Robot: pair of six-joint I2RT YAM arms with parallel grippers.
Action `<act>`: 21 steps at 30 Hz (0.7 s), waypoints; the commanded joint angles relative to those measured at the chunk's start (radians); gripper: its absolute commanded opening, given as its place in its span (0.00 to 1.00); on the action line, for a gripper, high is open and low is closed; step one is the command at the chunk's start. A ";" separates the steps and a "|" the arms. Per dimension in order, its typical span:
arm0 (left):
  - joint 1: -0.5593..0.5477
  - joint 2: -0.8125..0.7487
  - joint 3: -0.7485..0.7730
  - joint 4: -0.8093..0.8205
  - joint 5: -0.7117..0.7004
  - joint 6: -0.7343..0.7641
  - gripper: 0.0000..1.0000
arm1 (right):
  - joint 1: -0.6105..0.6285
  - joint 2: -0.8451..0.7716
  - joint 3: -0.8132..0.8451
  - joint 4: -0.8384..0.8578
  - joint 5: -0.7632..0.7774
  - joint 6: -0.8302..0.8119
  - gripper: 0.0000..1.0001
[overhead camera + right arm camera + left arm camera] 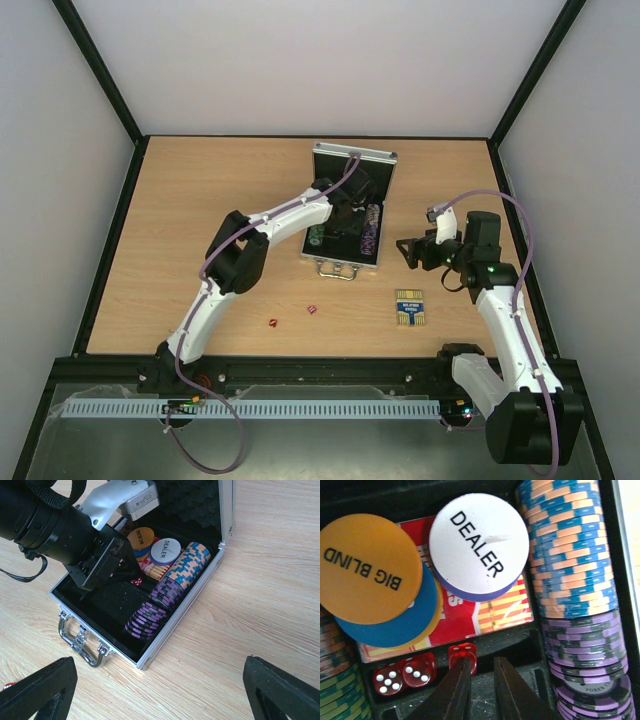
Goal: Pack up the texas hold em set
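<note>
Starting at the left gripper, how do its jaws stand?

— Almost closed: only a narrow slit shows between the two dark fingers, with nothing in it. It hangs inside the open case, over the black-lined dice slot.

Counting outward from the tips, what lies around them?

— Three red dice. The nearest die sits just off the fingertips at eleven o'clock, and two more dice lie side by side at nine. At twelve o'clock a red-and-yellow card deck lies flat under the round markers: a white DEALER disc, an orange BIG BLIND disc and a blue disc with a yellow edge beneath it. One row of blue-and-peach chips is at one o'clock, and one row of purple chips at three.

And the right gripper?

— Its jaws are spread wide and empty, above the table near the case, at its three o'clock.

What lies outside the case?

— Seen from above, two loose dice lie at its seven o'clock and one blue-and-yellow deck box at five.

What can't you make out?

— The chips are packed too tightly to count. The green chips are cut off by the frame edge. The markers cover most of the red deck. I cannot tell whether the purple rim under DEALER is a separate disc. From above, the left arm hides its own fingers.
</note>
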 commanded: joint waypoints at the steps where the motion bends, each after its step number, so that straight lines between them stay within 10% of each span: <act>1: -0.004 -0.017 0.007 0.014 0.055 0.002 0.13 | -0.004 -0.001 -0.012 -0.011 0.000 -0.011 0.92; 21: 0.011 0.075 0.045 -0.020 0.005 0.007 0.13 | -0.004 0.000 -0.013 -0.011 0.003 -0.011 0.92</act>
